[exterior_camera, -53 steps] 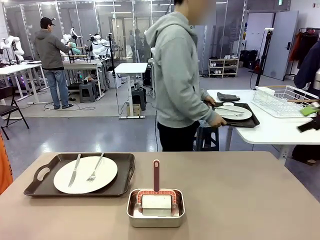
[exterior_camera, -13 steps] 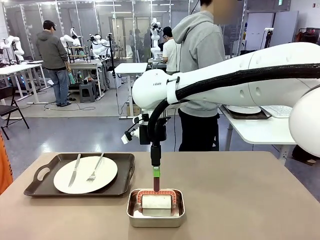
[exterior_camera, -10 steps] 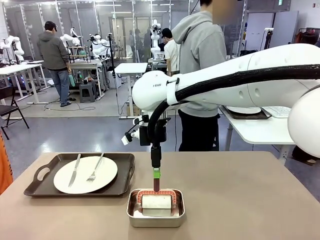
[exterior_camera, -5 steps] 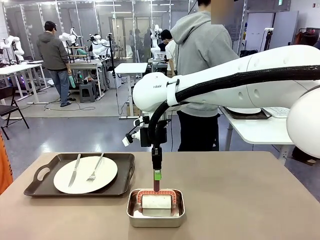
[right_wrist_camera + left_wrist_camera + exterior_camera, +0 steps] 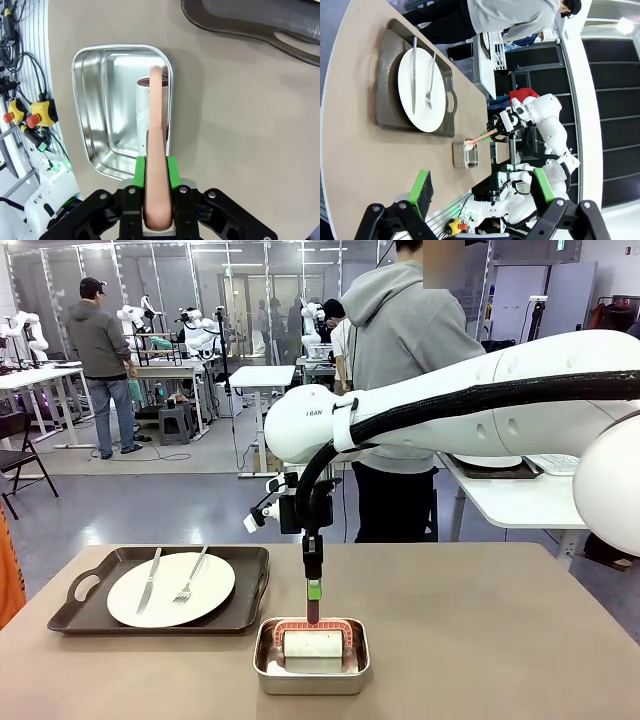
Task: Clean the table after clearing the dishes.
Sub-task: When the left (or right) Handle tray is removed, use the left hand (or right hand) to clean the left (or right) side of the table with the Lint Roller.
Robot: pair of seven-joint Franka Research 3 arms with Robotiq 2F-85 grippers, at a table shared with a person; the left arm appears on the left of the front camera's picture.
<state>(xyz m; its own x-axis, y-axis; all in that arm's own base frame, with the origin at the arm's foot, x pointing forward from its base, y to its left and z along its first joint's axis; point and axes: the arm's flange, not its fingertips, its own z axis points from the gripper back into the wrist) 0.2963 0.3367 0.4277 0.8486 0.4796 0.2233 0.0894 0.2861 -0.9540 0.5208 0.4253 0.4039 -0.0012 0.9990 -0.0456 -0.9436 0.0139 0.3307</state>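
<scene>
Gripping the dark pink handle [image 5: 313,612] of a cleaning roller, the right gripper [image 5: 313,592] hangs straight down at lower centre of the front view. Its jaws are closed narrow on the handle's upper end, with a green pad pressed to each side. In the right wrist view the handle runs up from between the pads and out over the pan.

The roller's white roll [image 5: 313,643] lies inside a small shiny steel pan [image 5: 262,665], under a pink-red frame. The pan sits on the tan counter [image 5: 500,640], lower centre, close to the near edge.

The left gripper [image 5: 482,186] is at the bottom of the left wrist view. Its jaws are spread wide with nothing between them, above the counter.

Dishes:
- A dark brown handled tray [image 5: 75,615] sits on the counter at lower left, beside the pan but not touching it.
- A round white plate [image 5: 170,605] lies on the tray, with a knife [image 5: 150,578] and a fork [image 5: 190,575] side by side on it.
- A second dark tray [image 5: 505,471] with a white plate [image 5: 485,459] sits on a white table [image 5: 520,505] at middle right, mostly hidden behind the right arm.

Writing: small dark lettering [image 5: 313,412] on the arm's round white joint, centre frame. "RAN" is readable; the first letter is unclear.

A person in a grey hoodie [image 5: 400,340] stands at the far side of the counter, upper centre, partly behind the arm.

Two red buttons on yellow boxes [image 5: 17,112] show at the left edge of the right wrist view, among cables.
</scene>
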